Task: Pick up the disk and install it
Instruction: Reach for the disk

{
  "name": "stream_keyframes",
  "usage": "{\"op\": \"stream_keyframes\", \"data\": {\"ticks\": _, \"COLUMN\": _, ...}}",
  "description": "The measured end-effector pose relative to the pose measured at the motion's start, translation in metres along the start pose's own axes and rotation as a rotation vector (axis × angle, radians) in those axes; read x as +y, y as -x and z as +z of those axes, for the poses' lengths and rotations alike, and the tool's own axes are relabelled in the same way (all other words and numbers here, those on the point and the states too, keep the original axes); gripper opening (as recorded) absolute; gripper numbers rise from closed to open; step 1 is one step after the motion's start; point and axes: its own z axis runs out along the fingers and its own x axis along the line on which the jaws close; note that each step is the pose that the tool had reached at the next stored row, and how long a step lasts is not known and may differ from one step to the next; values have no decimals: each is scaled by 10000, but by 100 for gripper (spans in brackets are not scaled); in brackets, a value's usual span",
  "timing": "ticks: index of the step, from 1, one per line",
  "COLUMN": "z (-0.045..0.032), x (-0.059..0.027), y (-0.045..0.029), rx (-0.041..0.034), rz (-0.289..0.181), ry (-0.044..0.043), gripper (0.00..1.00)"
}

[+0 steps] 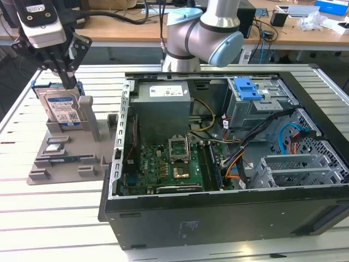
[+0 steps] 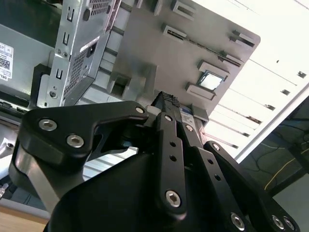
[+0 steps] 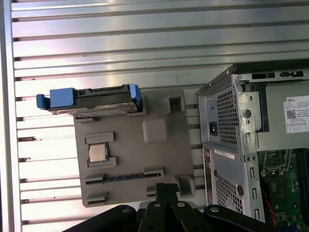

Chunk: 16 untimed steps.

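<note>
Zero grip yet; approach step. Hovering over disk [image 1: 61, 109] with gripper [image 1: 70, 84] pinched together, empty; disk upright in tray [image 1: 54, 164], exterior view's left of case [image 1: 218, 210]. Likely needs spreading, centring over top edge.

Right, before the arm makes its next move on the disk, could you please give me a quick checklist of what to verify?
1. The disk stands upright in the grey fixture: ok.
2. The blue carrier frame is fitted on the disk: ok.
3. The pincer is just above the disk's top edge in the exterior view: ok.
4. The pincer touches the disk: cannot tell.
5. The computer case lies open: ok.
6. The drive cage has a free slot: cannot tell.
</note>
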Motion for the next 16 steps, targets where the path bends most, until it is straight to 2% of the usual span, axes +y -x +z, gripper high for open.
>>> {"op": "stream_keyframes", "data": {"ticks": 3, "z": -1, "x": -3, "y": -45, "rx": -1, "rz": 1, "ry": 0, "gripper": 11}}
{"op": "stream_keyframes", "data": {"ticks": 6, "z": -3, "x": -9, "y": -128, "rx": -1, "rz": 0, "ry": 1, "gripper": 11}}
{"op": "stream_keyframes", "data": {"ticks": 16, "z": -7, "x": -19, "y": -262, "rx": 0, "rz": 0, "ry": 0, "gripper": 11}}
